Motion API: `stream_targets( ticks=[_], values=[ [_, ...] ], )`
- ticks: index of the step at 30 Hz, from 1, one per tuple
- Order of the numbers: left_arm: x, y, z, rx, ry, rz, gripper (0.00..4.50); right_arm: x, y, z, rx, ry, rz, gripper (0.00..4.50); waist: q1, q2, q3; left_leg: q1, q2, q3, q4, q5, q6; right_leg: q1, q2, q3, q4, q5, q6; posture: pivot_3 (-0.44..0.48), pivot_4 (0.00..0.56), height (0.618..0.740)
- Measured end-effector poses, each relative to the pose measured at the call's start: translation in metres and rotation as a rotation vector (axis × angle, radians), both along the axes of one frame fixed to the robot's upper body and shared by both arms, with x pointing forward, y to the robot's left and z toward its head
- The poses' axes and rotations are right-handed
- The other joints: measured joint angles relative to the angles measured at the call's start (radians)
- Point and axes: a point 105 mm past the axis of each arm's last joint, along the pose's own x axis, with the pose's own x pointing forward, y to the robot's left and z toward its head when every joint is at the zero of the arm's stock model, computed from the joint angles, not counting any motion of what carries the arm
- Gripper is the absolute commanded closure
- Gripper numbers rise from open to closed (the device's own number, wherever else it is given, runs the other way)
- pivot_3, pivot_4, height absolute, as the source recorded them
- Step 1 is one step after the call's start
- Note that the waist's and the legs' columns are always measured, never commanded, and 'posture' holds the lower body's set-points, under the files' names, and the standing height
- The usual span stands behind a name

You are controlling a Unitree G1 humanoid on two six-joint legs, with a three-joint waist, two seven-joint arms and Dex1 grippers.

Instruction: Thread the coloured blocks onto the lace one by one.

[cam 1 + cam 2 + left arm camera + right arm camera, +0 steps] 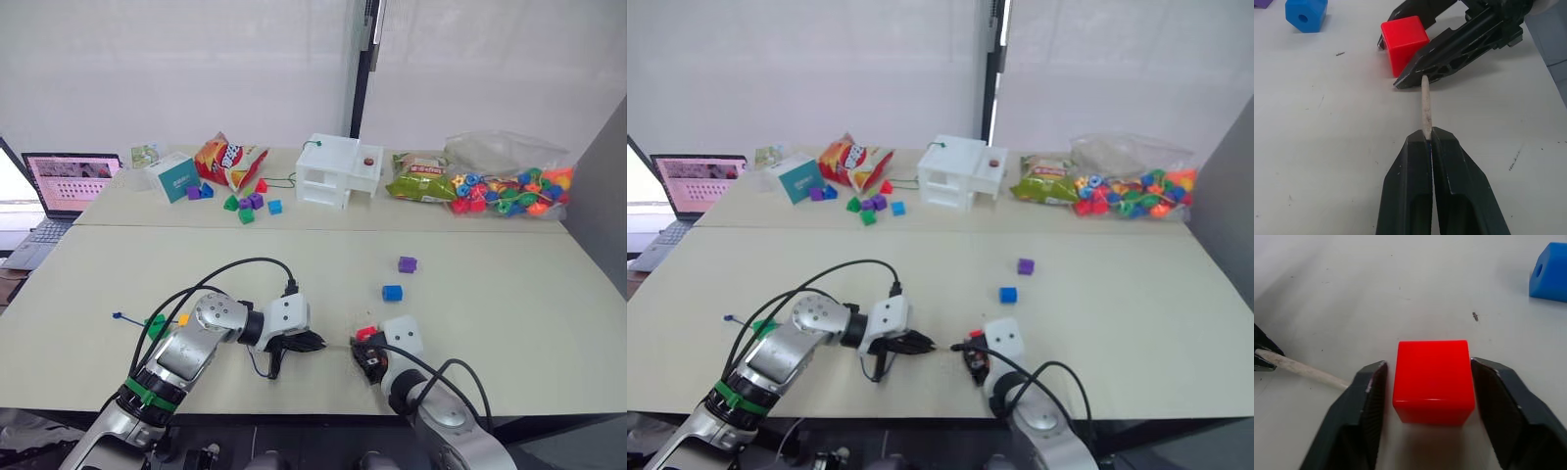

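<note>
Left gripper [1427, 139] low over the near part of the counter [509, 323], fingers [1405, 196] pressed together on the lace [1425, 105], pale stiff tip sticking out ahead and aimed at the right gripper [1427, 377]. Tip end touching or just short of one right finger [1459, 49]; cannot tell which. Right gripper facing the left one, fingers spread to either side of the red block [1432, 379], a thin gap showing on each side, block resting on the counter between them. In the right wrist view, lace tip coming in beside the outer face of one finger rather than at the block. Blue block [392, 292] a little beyond the grippers, hole visible on one face; purple block [408, 264] just past it, further from the robot. Green block [156, 326] and yellow block [183, 319] near the left arm's elbow, already on the dark-blue cord, whose far end trails off toward the left edge [120, 316]. Along the back of the counter: a laptop [69, 181], a snack bag [230, 160], a cluster of small blocks [245, 204], a white box [338, 169], a clear bag of bright beads [509, 186].
</note>
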Motion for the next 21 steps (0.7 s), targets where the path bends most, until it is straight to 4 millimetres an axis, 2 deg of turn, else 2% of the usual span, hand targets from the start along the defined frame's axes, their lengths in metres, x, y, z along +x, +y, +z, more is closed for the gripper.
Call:
stream_targets(
  ticks=[2,5,7,10,13,16,21],
  values=[
    [0.0,0.001,0.0,0.003,0.001,0.003,4.5,0.0,-0.005,0.01,-0.013,-0.027,0.035,0.03,0.0,0.0,0.0,-0.001,0.0,0.0,0.0,0.0,0.0,-0.001,0.0,0.0,0.0,0.0,0.0,0.0,0.15,0.74],
    [0.0,0.001,-0.001,0.003,0.001,0.008,4.5,0.002,-0.01,0.053,-0.046,-0.144,0.166,0.03,-0.001,0.0,0.0,0.0,0.0,0.0,0.0,0.0,0.0,0.0,0.0,0.0,0.0,0.0,0.0,0.0,0.15,0.74],
    [-0.001,0.001,0.0,0.002,-0.001,0.009,4.5,-0.001,-0.011,0.067,-0.084,-0.152,0.308,0.03,0.001,0.0,0.0,0.0,0.001,-0.001,0.0,0.0,0.0,0.001,0.001,-0.001,-0.001,0.0,0.0,0.0,0.15,0.74],
    [-0.001,0.001,-0.001,0.004,0.002,0.013,4.5,-0.013,-0.01,0.063,-0.095,-0.043,0.533,0.03,0.003,0.0,0.0,0.0,0.001,-0.001,0.0,0.0,0.001,0.002,0.0,-0.001,-0.002,0.0,0.0,0.0,0.15,0.74],
    [-0.001,0.002,-0.001,0.004,0.008,0.018,4.5,-0.015,-0.017,0.059,-0.12,0.055,0.702,0.03,0.004,0.0,0.0,0.0,0.001,0.0,0.0,0.0,0.001,0.002,0.0,-0.001,-0.003,0.0,0.0,0.0,0.15,0.74],
    [-0.003,0.003,0.0,0.004,0.009,0.02,4.5,0.0,-0.022,0.055,-0.287,0.087,0.913,0.03,-0.004,-0.001,0.001,0.0,0.001,0.002,0.001,0.0,0.001,0.003,0.001,-0.001,-0.004,0.0,0.0,0.0,0.15,0.74],
    [-0.007,-0.003,0.007,-0.014,0.009,0.022,4.5,0.03,-0.027,0.039,-0.494,0.063,1.094,0.03,-0.004,-0.001,0.001,-0.001,0.001,0.001,0.001,0.0,0.001,0.001,0.001,-0.001,-0.003,0.0,0.0,0.0,0.15,0.74]
  ],
)
